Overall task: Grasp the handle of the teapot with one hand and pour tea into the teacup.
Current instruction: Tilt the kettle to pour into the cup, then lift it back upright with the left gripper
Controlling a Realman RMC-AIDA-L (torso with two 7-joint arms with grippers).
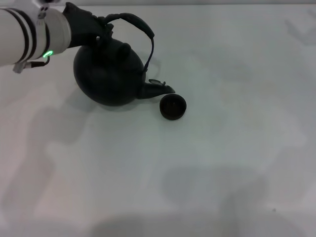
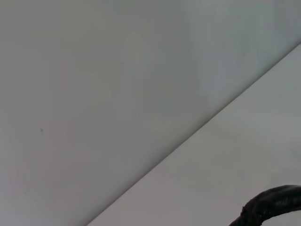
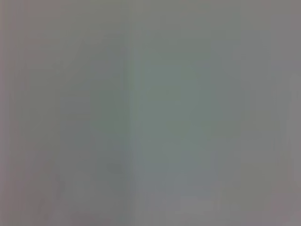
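In the head view the round matte black teapot (image 1: 106,74) is at the far left of the table, tipped with its short spout (image 1: 160,89) pointing down to the right. The spout tip is just beside the rim of the small black teacup (image 1: 173,106). My left gripper (image 1: 104,30) comes in from the upper left and is shut on the left end of the arched handle (image 1: 136,23), which loops over the knobbed lid (image 1: 126,48). A piece of the handle (image 2: 273,205) shows in the left wrist view. My right gripper is out of view.
The white table (image 1: 222,163) stretches to the right and to the front of the teapot and teacup. The left wrist view shows the table's far edge (image 2: 197,129) against a plain wall. The right wrist view shows only a flat grey surface.
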